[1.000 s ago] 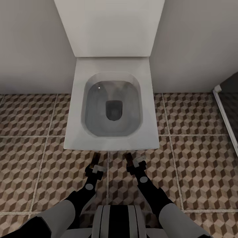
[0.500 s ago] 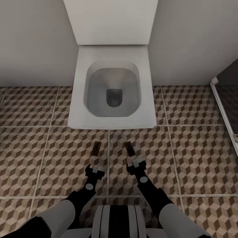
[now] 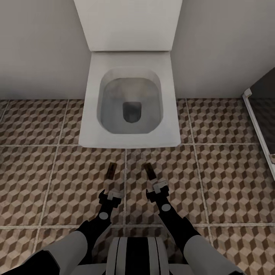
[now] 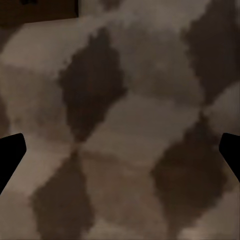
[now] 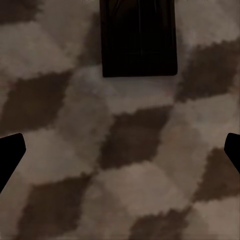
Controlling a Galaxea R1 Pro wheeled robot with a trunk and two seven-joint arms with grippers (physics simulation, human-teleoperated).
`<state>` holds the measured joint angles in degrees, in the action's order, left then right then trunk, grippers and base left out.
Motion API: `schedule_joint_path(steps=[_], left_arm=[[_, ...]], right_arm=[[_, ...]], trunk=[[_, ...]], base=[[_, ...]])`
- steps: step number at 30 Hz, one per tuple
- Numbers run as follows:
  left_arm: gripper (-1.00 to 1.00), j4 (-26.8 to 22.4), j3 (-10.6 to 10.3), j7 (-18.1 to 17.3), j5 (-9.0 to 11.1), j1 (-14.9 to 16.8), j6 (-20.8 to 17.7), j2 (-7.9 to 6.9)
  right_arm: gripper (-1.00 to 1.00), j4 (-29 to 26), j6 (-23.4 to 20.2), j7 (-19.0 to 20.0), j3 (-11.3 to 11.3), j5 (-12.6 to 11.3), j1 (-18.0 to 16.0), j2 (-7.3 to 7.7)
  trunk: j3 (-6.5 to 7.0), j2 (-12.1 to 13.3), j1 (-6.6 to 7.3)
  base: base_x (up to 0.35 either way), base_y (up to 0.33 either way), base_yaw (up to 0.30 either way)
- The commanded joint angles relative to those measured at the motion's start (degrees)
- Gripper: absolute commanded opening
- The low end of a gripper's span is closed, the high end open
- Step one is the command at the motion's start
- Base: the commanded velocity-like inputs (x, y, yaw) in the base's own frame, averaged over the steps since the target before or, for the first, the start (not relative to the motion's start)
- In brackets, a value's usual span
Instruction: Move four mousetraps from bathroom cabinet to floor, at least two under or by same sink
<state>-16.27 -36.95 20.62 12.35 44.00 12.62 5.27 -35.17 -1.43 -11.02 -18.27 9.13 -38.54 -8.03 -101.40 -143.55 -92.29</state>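
Note:
Two mousetraps lie flat on the bathroom floor [image 3: 57, 183] just in front of the toilet, one [image 3: 111, 170] ahead of my left gripper [image 3: 110, 195] and one [image 3: 150, 172] ahead of my right gripper [image 3: 158, 189]. Both grippers hover low over the tiles, open and holding nothing. In the right wrist view the right gripper [image 5: 120, 155] has the dark mousetrap [image 5: 139, 37] a short way beyond its fingertips. The left gripper [image 4: 120, 155] faces bare tile, with a dark corner of the other mousetrap [image 4: 37, 10] at the picture's edge. The cabinet and the sink are out of view.
A white toilet [image 3: 130, 141] with its lid up stands against the grey wall straight ahead, its front edge close to the traps. A white-framed dark panel [image 3: 259, 118] runs along the right side. Patterned tiles stretch to both sides of the arms.
The whole view has drawn back from the toilet. A second ago the two traps lay at my fingertips; now they lie a little ahead of them. Nothing differs from half a second ago.

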Motion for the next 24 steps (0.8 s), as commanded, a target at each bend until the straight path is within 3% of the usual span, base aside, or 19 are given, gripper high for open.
schedule_joint_path(steps=[1,12,24], left_arm=[[1.00,0.10,-0.58,0.21,0.66,0.03,0.04,-0.01],[1.00,0.10,-0.58,0.21,0.66,0.03,0.00,0.00],[1.00,0.08,-0.58,0.21,0.66,0.03,-0.20,0.00]], right_arm=[[1.00,0.02,-0.15,-0.39,-0.19,0.45,-0.04,0.00],[1.00,0.02,-0.15,-0.36,-0.19,0.45,-0.04,0.01],[1.00,0.02,-0.15,-0.36,-0.19,0.45,-0.04,0.02]], trunk=[[-0.03,-0.01,0.00],[-0.03,-0.01,0.00],[2.63,0.15,0.31]], base=[[0.000,0.000,0.000],[0.000,0.000,0.000],[0.000,0.000,0.000]])
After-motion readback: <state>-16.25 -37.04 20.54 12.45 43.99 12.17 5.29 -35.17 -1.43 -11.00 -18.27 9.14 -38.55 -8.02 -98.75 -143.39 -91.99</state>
